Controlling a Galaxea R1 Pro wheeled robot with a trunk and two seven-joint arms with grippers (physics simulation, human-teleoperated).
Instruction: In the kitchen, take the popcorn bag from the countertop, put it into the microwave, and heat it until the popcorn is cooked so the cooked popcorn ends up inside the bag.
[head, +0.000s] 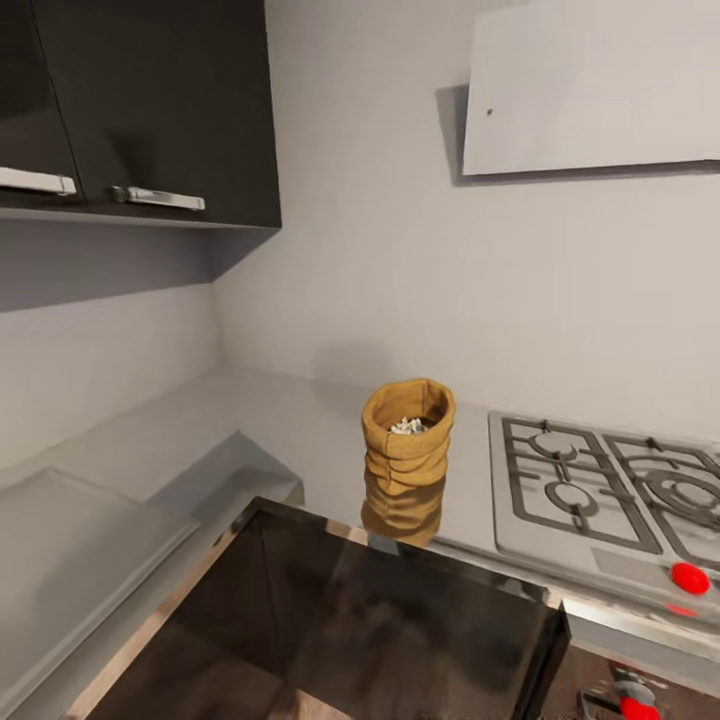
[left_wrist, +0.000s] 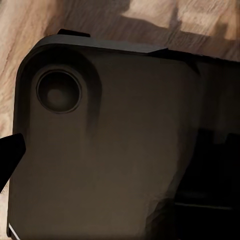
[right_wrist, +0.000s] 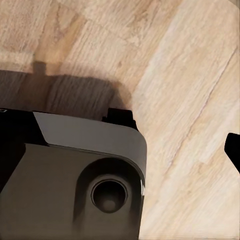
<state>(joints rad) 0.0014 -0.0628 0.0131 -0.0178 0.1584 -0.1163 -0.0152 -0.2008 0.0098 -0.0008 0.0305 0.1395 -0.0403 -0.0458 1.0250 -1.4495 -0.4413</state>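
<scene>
Bag (head: 408, 433) stands upright on the countertop (head: 300, 420), mouth open with pale kernels inside, just beside the hob (head: 600, 490) and near the front edge. Wrist views show the robot base (left_wrist: 100, 150) over wood floor (right_wrist: 190, 75). A dark fingertip sliver (left_wrist: 10, 155) shows at each frame edge; jaw state of both grippers can't be told.

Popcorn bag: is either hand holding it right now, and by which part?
No. The popcorn bag stands alone on the countertop beside the hob, nothing touching it.

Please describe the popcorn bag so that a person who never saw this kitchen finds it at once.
Look at the grey countertop under the pale wall. Just left of the steel gas hob stands the popcorn bag, upright and open. It is the only tan, wrinkled sack there, with a rolled rim and pale kernels inside.
</scene>
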